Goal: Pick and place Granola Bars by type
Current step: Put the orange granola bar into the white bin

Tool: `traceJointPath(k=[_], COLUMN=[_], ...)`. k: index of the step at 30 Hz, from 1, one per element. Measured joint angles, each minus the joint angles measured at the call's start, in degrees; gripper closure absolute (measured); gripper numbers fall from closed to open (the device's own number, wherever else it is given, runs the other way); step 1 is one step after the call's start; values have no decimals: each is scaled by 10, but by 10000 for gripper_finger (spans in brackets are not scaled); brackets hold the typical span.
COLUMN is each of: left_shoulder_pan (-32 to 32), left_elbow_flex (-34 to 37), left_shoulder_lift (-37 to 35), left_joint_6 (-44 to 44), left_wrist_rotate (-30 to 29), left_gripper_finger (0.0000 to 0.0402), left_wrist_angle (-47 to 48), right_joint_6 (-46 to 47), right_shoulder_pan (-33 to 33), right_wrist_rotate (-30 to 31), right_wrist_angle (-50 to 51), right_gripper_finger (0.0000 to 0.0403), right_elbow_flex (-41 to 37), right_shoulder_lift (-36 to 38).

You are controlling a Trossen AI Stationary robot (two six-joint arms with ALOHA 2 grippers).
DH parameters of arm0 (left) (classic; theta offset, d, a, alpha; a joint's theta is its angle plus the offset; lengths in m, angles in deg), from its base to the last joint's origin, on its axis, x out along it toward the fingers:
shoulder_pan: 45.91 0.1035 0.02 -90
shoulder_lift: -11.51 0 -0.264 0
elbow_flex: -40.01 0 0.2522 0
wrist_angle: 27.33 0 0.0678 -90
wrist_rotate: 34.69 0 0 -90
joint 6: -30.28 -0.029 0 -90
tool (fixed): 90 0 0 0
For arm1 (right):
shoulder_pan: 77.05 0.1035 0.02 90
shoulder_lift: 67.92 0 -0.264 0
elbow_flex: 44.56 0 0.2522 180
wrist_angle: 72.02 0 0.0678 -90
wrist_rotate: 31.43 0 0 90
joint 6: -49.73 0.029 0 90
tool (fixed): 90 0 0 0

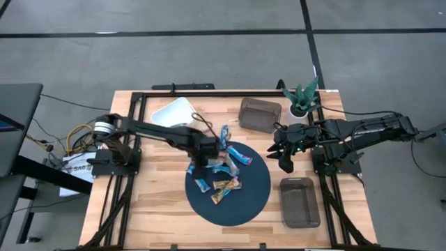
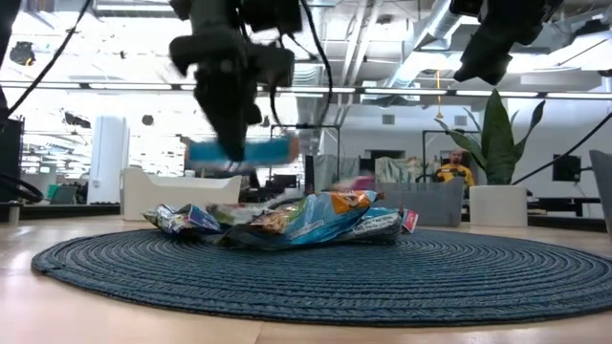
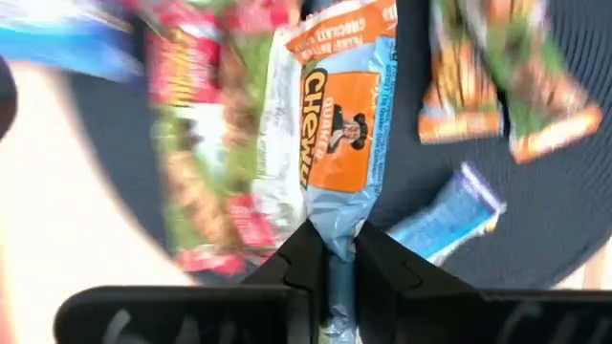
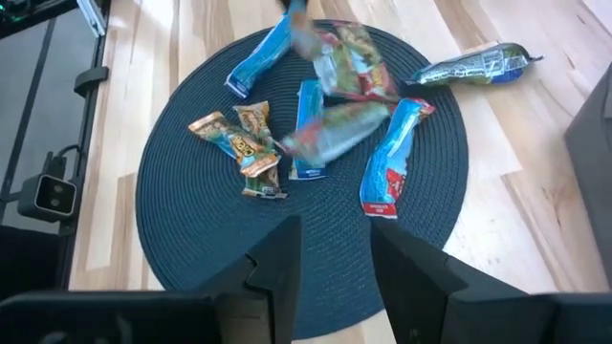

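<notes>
The left end effector [image 3: 330,277] is closed on one blue bar [image 3: 339,162]; both bins [image 1: 300,202] look empty, the rest unsorted.

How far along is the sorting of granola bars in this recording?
Barely started. Both dark bins look empty, so nothing appears sorted yet. In hand: the left hand is shut on a blue bar, lifted above the round mat in the low view. Left: the remaining bars lie on the mat, except one mostly off its edge. The right hand waits, open, beside the mat.
</notes>
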Motion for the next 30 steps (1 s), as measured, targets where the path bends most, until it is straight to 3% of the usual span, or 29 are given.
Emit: traceJointPath(k=[7,15,23,30], left_shoulder_pan=[53,156,255,309], left_elbow_flex=[3,4,4,4], left_shoulder_lift=[-106,-128,-128,-128], left_joint_6=[45,118,172,166], left_wrist_rotate=[-104,-221,-225,-224], left_gripper_finger=[382,374,377,363], left_wrist_angle=[50,134,168,184], right_joint_6=[-20,-39,-47,-51], right_shoulder_pan=[0,0,-15,-31], right_wrist_rotate=[2,16,104,113], right_wrist_angle=[-8,-60,-121,-121], right_gripper_finger=[284,284,284,284], right_elbow_flex=[0,0,0,0], right_shoulder_lift=[0,0,0,0])
